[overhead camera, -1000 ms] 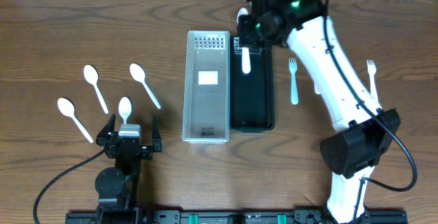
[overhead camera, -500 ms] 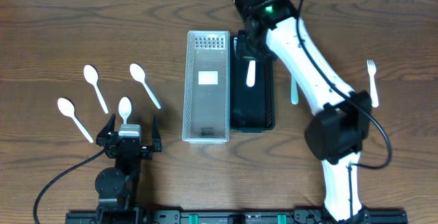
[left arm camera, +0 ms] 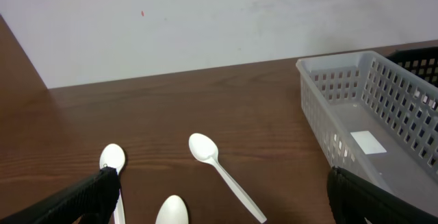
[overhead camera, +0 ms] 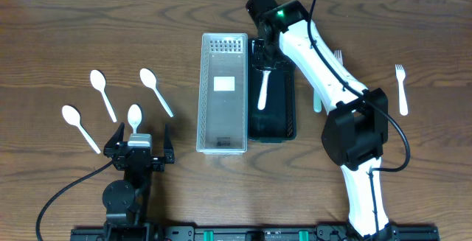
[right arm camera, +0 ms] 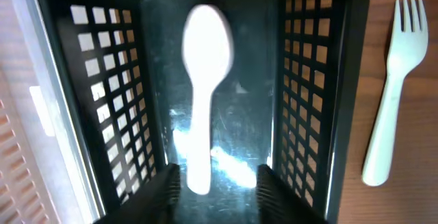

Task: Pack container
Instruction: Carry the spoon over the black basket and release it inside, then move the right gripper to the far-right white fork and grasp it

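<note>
The black plastic basket sits on the tabletop with one white plastic spoon inside. Four more white spoons and some white forks wait outside.

Your left gripper is wide open and holds nothing.

Your right gripper is open over the spoon in the basket.

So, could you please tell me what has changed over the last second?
The right gripper carried its spoon further along the black basket toward the robot, then opened and let it go; the spoon is now inside the basket. The right arm moved down toward the table. Unchanged: the open left gripper, the four loose spoons and the clear basket.
</note>
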Motion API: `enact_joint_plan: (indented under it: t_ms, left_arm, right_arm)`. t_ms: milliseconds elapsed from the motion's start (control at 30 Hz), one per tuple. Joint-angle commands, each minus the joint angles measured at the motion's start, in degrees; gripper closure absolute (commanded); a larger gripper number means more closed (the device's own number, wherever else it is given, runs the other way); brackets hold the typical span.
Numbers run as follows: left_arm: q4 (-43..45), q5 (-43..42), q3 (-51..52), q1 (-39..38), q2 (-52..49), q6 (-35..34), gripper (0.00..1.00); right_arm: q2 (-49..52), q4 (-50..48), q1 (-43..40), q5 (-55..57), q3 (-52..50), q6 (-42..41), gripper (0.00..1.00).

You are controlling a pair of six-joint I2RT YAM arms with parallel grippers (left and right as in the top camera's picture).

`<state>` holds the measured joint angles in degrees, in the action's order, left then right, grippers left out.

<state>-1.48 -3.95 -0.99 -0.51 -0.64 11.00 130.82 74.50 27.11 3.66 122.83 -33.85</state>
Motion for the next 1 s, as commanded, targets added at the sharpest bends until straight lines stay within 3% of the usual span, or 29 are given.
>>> enact_joint_plan:
  t_ms: [0, 33, 100, 133, 167, 300, 433, 633, 767, 967]
  left_arm:
    - [-2.2, -1.2, 0.8, -0.2, 0.0, 0.8, 0.02]
    - [-2.2, -1.2, 0.8, -0.2, 0.0, 0.8, 0.02]
    - [-2.2, -1.2, 0.8, -0.2, 0.0, 0.8, 0.02]
    - [-2.2, -1.2, 0.8, -0.2, 0.0, 0.8, 0.02]
    - [-2.2, -1.2, 0.8, -0.2, 0.0, 0.8, 0.02]
    - [-2.2, -1.2, 0.8, -0.2, 0.0, 0.8, 0.02]
    - [-2.2, -1.2, 0.8, -0.2, 0.0, 0.8, 0.02]
    - [-2.2, -1.2, 0.8, -0.2, 0.0, 0.8, 0.02]
    - [-2.2, -1.2, 0.8, -0.2, 0.0, 0.8, 0.02]
    - [-2.2, -1.2, 0.8, -0.2, 0.0, 0.8, 0.02]
  right_arm:
    - [-1.9, 0.1, -0.3, 0.7, 0.2, 2.3, 0.54]
    - [-2.3, 0.0, -0.4, 0.7, 0.4, 3.2, 0.50]
    - [-3.9, 0.2, -1.1, 1.1, 1.7, 5.6, 0.30]
    - [-5.2, 0.6, -1.8, 1.4, 3.1, 6.7, 0.10]
    - [-6.3, 1.1, -2.6, 2.0, 4.4, 7.1, 0.01]
    - [-12.5, 2.0, -8.8, 3.0, 10.8, 15.8, 0.01]
    - [-18.4, 3.5, -19.1, 3.0, 12.8, 33.7, 0.01]
    - [-18.1, 13.6, -32.2, -1.6, 12.2, 48.6, 0.01]
    - [-14.4, 15.3, -38.5, 3.1, 9.4, 47.0, 0.01]
    - [-9.7, 14.4, -44.7, -2.7, 8.3, 50.9, 0.01]
